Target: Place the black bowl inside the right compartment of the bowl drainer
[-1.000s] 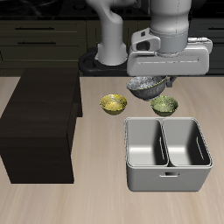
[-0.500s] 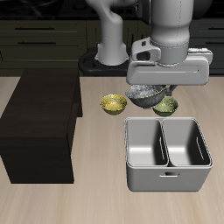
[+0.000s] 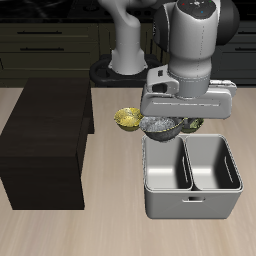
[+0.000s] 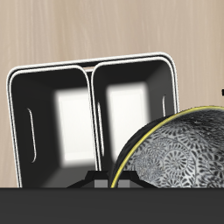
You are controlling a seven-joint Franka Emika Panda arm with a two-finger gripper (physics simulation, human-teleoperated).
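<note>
Near the front of the tabletop (image 3: 120,235), below and in front of the jaws, sits the bowl drainer (image 3: 192,177), a grey metal tub with rounded corners, split by a central wall into two equal deep wells. A small handle shows on its long side facing the front edge. In the wrist view both wells of the bowl drainer (image 4: 92,109) look bare, with bright patches on their floors.

Just above the drainer's back edge hangs the gripper (image 3: 168,122), its wide grey body crossing over the far rims of both wells. The jaws are clamped on the black bowl (image 3: 160,124), which is held off the tabletop; much of its silvery speckled surface shows under the gripper body. In the wrist view the black bowl (image 4: 179,156) fills the space next to the jaws, showing a shiny patterned grey surface and a thin yellowish rim line.

To the left of the jaws, a small yellow-gold bowl (image 3: 127,118) rests on the tabletop. A green bowl (image 3: 195,123) is mostly hidden behind the gripper.

To one side stands a large dark cabinet (image 3: 45,140).
</note>
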